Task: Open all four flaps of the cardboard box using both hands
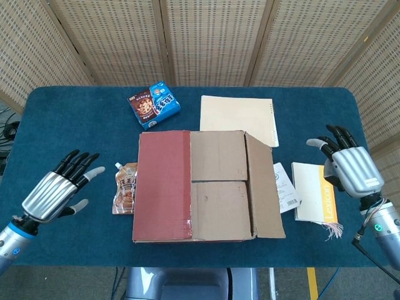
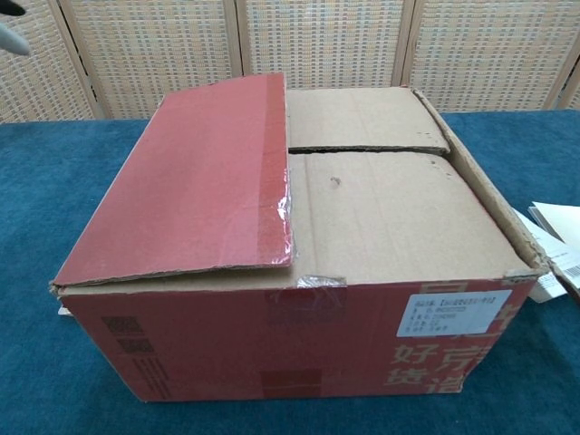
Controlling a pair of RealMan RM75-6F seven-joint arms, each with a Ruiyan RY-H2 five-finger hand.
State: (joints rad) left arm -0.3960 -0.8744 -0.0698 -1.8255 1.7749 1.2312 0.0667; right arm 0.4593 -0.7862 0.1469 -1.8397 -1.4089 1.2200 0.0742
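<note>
We see the red-and-brown cardboard box (image 1: pixel 206 186) at the centre of the blue-covered table (image 1: pixel 75 119), its red left flap (image 1: pixel 162 185) lying flat over two closed brown inner flaps (image 1: pixel 219 187), its right flap (image 1: pixel 265 187) folded down outside. A blue snack packet (image 1: pixel 154 104) lies at eleven o'clock, a beige folder (image 1: pixel 237 114) at one, a brown pouch (image 1: pixel 125 188) touching the box at nine, and a white-and-yellow notebook (image 1: pixel 317 192) at three. Our left hand (image 1: pixel 55 192) and right hand (image 1: pixel 347 166) hover well apart from the box, fingers spread, holding nothing.

Head view looks steeply down from above, taking in the whole table (image 1: pixel 75 112) and screen wall behind. Chest view sits low and close at the front edge, tilted downward. Both share the box (image 1: pixel 206 187) (image 2: pixel 299 245) top.
</note>
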